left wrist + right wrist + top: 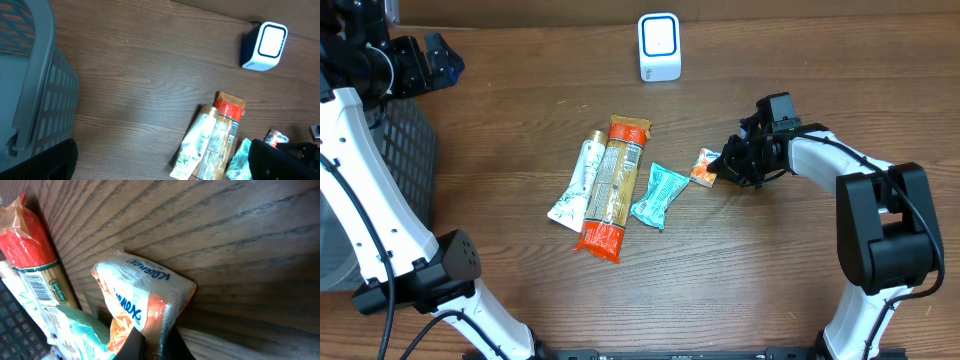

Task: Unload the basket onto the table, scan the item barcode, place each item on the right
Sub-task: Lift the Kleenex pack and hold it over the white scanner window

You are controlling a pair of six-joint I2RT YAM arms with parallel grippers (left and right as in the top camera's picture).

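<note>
One thin edge of the tissue packet (705,167) is all the right gripper (721,166) has pinched shut. The packet lies on the table (800,60) at 3 o'clock from the teal pouch (660,195). Lifted by so little, it could slip free or swing, and its barcode, unseen here, may face away from the scanner (660,47) at 11 o'clock. Left gripper (438,62) hangs wide open near the basket (405,150), far off at 10 o'clock.

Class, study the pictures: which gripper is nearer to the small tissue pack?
Right. The right gripper is shut on the tissue pack. The left gripper hangs open far off, near the basket.
</note>
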